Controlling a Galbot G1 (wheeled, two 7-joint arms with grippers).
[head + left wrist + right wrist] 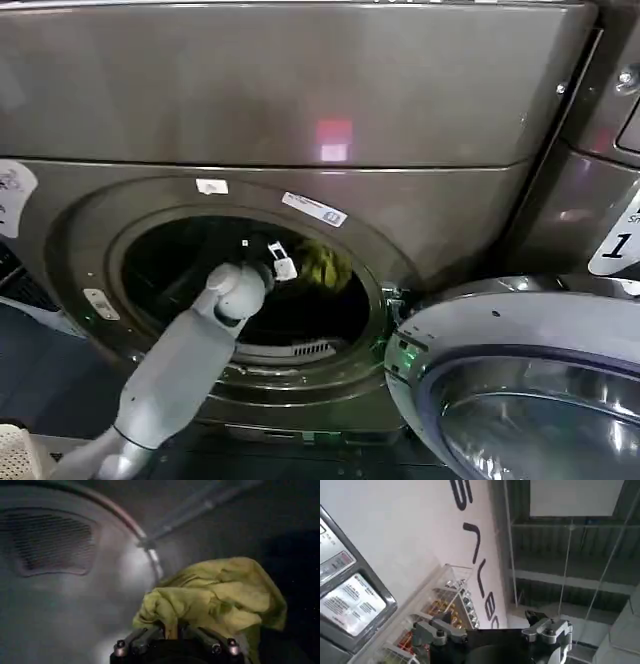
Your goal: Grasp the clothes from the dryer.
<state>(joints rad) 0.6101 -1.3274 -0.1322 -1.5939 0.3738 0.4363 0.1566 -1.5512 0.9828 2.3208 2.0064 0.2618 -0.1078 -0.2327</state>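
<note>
Inside the dryer (300,120), just behind its round opening (150,215), hangs the yellow-green cloth (220,595), the one piece of the clothes that I can see. It is a crumpled bundle, with its longer side running across the drum and its loose end hanging toward the dark part. The left gripper (175,636) is closed on a fold of this cloth, and the fabric bulges out over the fingers (142,636). To do this step well, I think the arm should pull straight back through the opening, slowly, so the cloth does not catch on the rim or slip out. The right gripper (492,632) waits away from the machine, jaws spread and empty.
</note>
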